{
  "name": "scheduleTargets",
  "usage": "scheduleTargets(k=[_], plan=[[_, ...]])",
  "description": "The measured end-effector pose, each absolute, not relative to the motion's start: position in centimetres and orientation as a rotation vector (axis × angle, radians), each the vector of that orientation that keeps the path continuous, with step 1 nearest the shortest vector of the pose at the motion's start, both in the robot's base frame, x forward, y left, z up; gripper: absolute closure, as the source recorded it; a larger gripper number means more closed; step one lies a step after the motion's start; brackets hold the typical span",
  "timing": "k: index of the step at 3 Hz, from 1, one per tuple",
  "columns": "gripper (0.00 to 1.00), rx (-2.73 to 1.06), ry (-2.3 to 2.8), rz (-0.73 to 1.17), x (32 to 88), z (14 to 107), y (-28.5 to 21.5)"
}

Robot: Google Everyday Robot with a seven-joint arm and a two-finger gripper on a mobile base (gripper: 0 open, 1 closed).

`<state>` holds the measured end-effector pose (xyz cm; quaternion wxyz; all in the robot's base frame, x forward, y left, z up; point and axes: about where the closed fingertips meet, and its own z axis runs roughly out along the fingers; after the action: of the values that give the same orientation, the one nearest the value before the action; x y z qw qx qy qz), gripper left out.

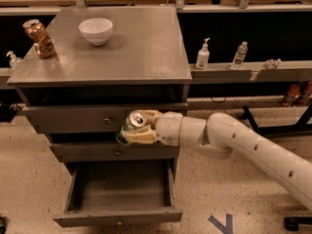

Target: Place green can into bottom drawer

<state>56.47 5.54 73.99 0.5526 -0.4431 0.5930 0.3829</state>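
My gripper (135,126) is shut on the green can (131,123), which leans to the right with its silver top and pull tab showing. The can hangs in front of the two upper drawer fronts, above the rear part of the bottom drawer (119,216). The bottom drawer is pulled out wide and its grey box holds nothing. My white arm (234,143) reaches in from the lower right.
On the grey cabinet top (141,52) stand a white bowl (96,30) and an orange-gold can (40,38). Two upper drawers with knobs (107,120) are closed. Bottles (203,55) stand on a ledge at the right. A black stand leg (273,128) is behind the arm.
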Motion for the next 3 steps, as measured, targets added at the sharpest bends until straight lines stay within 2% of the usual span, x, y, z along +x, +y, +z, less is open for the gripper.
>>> scheduleTargets(k=[2, 3], plan=[[1.00, -1.205, 1.564, 0.846, 58.6, 53.8, 2.1], [1.00, -1.231, 1.644, 0.801, 59.0, 49.7, 1.3]])
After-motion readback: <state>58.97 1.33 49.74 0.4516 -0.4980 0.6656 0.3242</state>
